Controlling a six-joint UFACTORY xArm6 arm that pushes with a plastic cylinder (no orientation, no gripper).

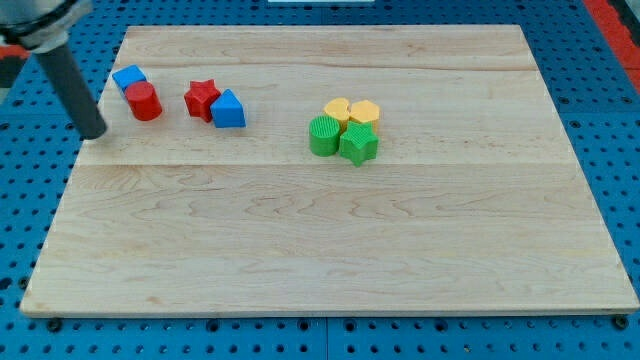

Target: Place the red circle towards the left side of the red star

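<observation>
The part of the board (300, 270) closest to you, at the view's bottom, holds no blocks, so nothing there needs your care. Moving up, you meet the middle cluster: a green circle (323, 137) and a green star (358, 144) in front, with a yellow heart-shaped block (338, 109) and a yellow hexagon (364, 111) touching behind them. Leave all four alone; they sit well apart from your work.

Your work lies at the view's upper left. The red circle (144, 102) stands to the left of the red star (201, 98), with a clear gap between them, and a blue cube (129, 78) touches the circle from behind and to its left. A blue house-shaped block (228, 109) presses against the star's right side.

There is no gripper here, so nothing spreads or pinches; you have only the rod, and my tip (94, 133) rests near the board's left edge, left of and slightly below the circle, not touching it.

The circle already seems to sit on the star's left, so you likely need only a small closing nudge. Bring the tip level with the circle's left side and push gently rightward through its centre. Stop short of the star, or you may shove it into the blue house-shaped block.
</observation>
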